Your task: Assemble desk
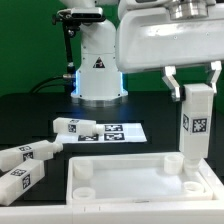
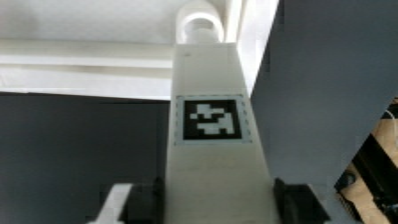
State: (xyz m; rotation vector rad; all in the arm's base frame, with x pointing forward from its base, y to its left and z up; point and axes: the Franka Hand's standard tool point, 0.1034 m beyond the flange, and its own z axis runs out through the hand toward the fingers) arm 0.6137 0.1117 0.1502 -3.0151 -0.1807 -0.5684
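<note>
— holding anything, is it?
— yes, the gripper [image 1: 193, 82] is clamping a white leg [image 1: 194, 125] upright, and its lower end is hovering over a corner of the tabletop [image 1: 120, 160], on the exterior view's right.
— and the others?
— three legs [image 1: 30, 153] are lying on the black table [image 1: 25, 110] on the exterior view's left, beside the marker board [image 1: 118, 131].

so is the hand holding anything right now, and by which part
Yes: the hand is closed on one white leg, gripped by its upper end; the leg stands upright over a corner of the tabletop.
</note>
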